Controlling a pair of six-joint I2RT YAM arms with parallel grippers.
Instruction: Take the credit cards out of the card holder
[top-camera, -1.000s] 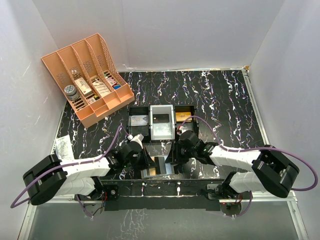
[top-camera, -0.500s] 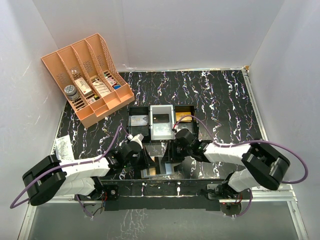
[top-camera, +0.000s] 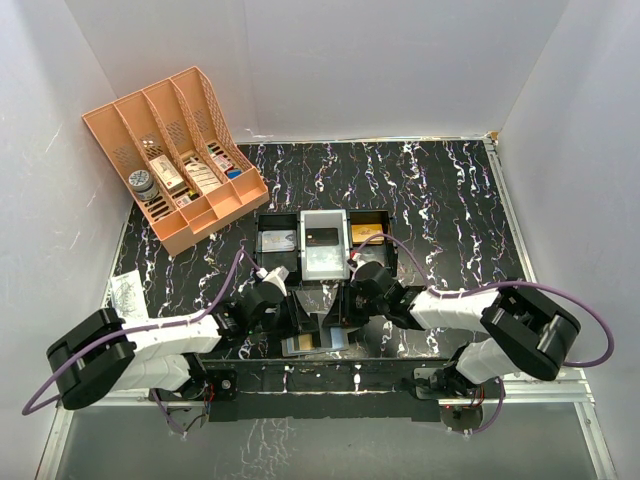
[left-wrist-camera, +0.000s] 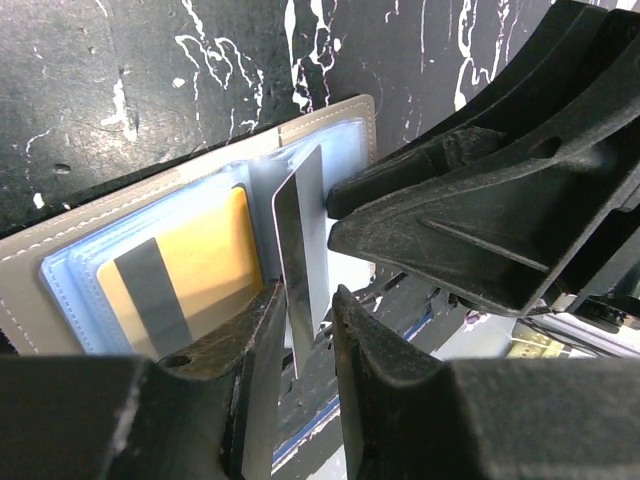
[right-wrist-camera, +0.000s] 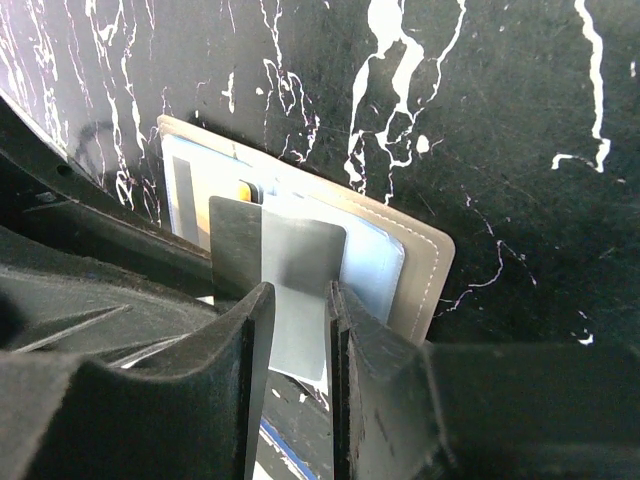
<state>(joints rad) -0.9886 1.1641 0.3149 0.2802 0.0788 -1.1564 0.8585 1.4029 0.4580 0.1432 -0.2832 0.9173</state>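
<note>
Reference for all positions: the card holder (right-wrist-camera: 425, 270), lying opened flat, faces up, on the black marbled desk (top-camera: 430, 190).

Far behind the holder and off to its left: peach rack (top-camera: 175, 160) with small labelled boxes (top-camera: 185, 175) in its slots, well apart from the holder.

Holder's left panel: gold-orange card (left-wrist-camera: 205, 255) lies flat in the clear pale-blue sleeve, grey stripe showing.

Left hand (left-wrist-camera: 305, 298): low over the holder's middle, its arm on the holder's left.
- Jaws are parted a little, so it reads as released rather than clenched.
- A grey card (left-wrist-camera: 300, 230) stands on edge in the gap between the two fingers, tilted, over the holder's middle.
- A sliver of space shows beside the card. Pad contact cannot be made out.

Behind the holder, three trays in a row:
- Left black tray (top-camera: 262, 232), holding a pale card (top-camera: 280, 240).
- White tray (top-camera: 325, 262), directly behind the holder, holding a dark card (top-camera: 320, 237).
- Right black tray (top-camera: 370, 214), holding an orange card (top-camera: 368, 235).

Right hand (right-wrist-camera: 298, 292): over the holder's right panel, its arm on the holder's right.
- Fingertips sit just beside the grey card's edge, facing the left hand.
- Jaws stand a narrow gap apart, clamped on nothing visible.
- The grey card's broad face shows through that gap.
- Whether the tips touch the card cannot be told.
</note>
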